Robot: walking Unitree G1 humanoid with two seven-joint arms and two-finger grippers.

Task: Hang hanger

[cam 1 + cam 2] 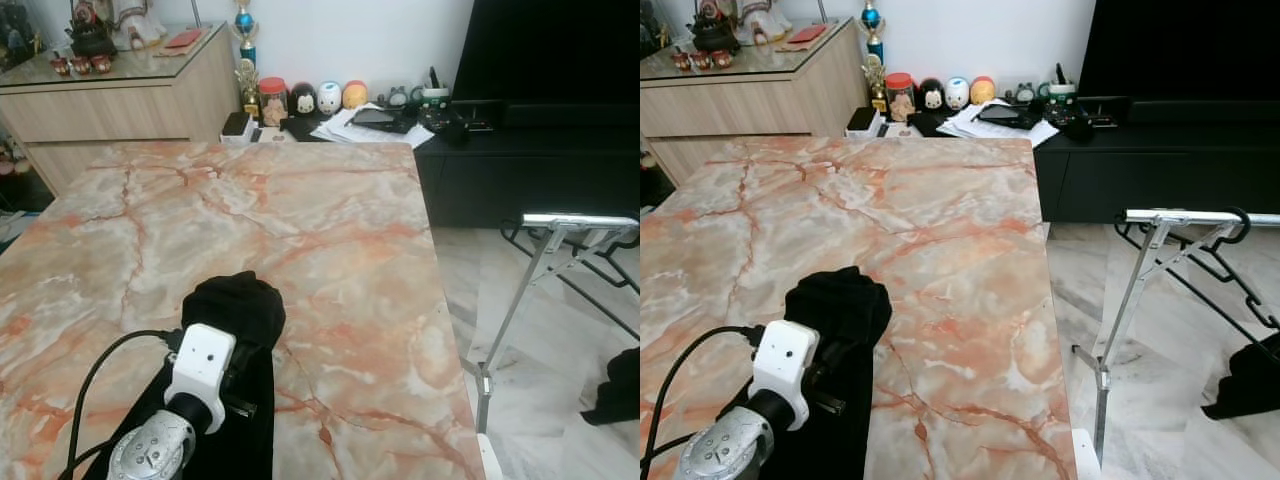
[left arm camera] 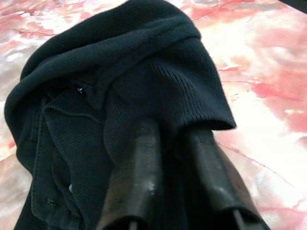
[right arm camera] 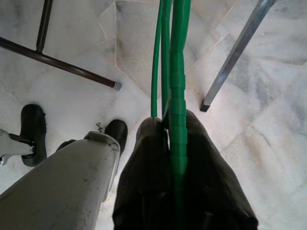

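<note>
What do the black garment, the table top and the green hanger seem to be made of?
Black garment: knitted fabric, matte; ribbed stitches and small buttons show.
Table top: looks like polished marble or an imitation, cream with orange-red veins and soft glare.
Green hanger: thin rods, the thicker one ridged, probably plastic or coated wire; it cannot be settled.

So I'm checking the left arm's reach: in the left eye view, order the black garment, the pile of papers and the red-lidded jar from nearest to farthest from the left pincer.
1. Black garment, on the table at the left pincer.
2. Pile of papers, beyond the table's far edge, to the right.
3. Red-lidded jar, beyond the far edge, slightly behind the papers; close to call.
</note>
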